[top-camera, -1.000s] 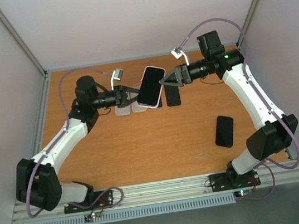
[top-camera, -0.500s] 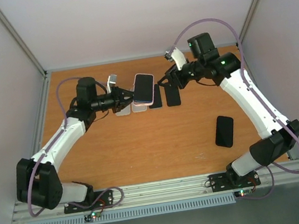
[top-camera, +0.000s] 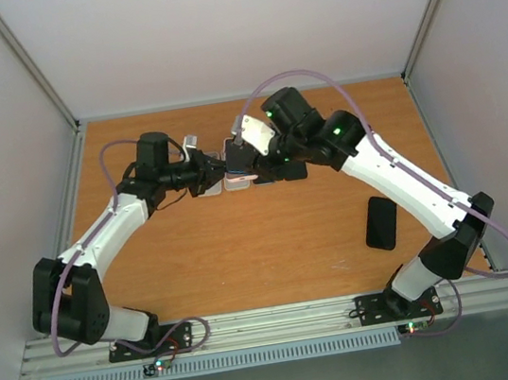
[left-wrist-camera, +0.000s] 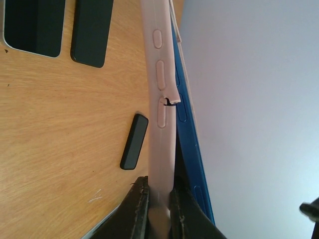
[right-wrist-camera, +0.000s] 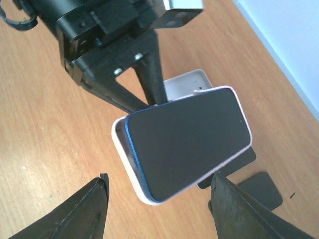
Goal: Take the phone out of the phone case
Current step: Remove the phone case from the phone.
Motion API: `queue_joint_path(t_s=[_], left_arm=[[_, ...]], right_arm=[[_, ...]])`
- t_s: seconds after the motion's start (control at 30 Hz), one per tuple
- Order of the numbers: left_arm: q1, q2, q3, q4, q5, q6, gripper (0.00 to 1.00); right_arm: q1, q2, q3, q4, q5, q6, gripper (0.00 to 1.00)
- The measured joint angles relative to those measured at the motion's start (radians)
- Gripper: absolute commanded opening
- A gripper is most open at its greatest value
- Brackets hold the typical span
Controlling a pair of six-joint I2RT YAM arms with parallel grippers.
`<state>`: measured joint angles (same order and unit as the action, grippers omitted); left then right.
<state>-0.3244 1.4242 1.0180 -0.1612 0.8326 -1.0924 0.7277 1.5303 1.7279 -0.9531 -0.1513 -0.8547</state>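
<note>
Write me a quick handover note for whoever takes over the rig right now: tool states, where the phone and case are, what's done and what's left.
Left tool: shut on the edge of the pink case, holding it up.
Right tool: open, poised at the phone, not gripping it.
Done: one end of the blue phone has lifted partly out of the case; the rest sits in it.
To do: close the right tool on the phone, pull it free, set it down.
</note>
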Motion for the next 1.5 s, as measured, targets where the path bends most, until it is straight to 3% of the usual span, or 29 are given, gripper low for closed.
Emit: queue_joint_path(t_s=[0.27, 0.57, 1.27, 1.5], left_arm=[[0.000, 0.003, 0.000, -0.005, -0.011, -0.011, 0.00], [0.000, 0.003, 0.000, -0.004, -0.016, -0.019, 0.00], [0.003, 0.003, -0.001, -0.003, -0.026, -0.019, 0.00], [0.004, 0.003, -0.001, -0.006, -0.031, -0.019, 0.00]], right_arm=[[0.119, 0.082, 0.000, 0.013, 0.148, -0.054, 0.53], [0.150, 0.153, 0.000, 0.056, 0.268, -0.097, 0.48], [0.151, 0.165, 0.032, 0.077, 0.297, -0.130, 0.46], [0.153, 0.166, -0.031, 0.137, 0.340, -0.177, 0.45]])
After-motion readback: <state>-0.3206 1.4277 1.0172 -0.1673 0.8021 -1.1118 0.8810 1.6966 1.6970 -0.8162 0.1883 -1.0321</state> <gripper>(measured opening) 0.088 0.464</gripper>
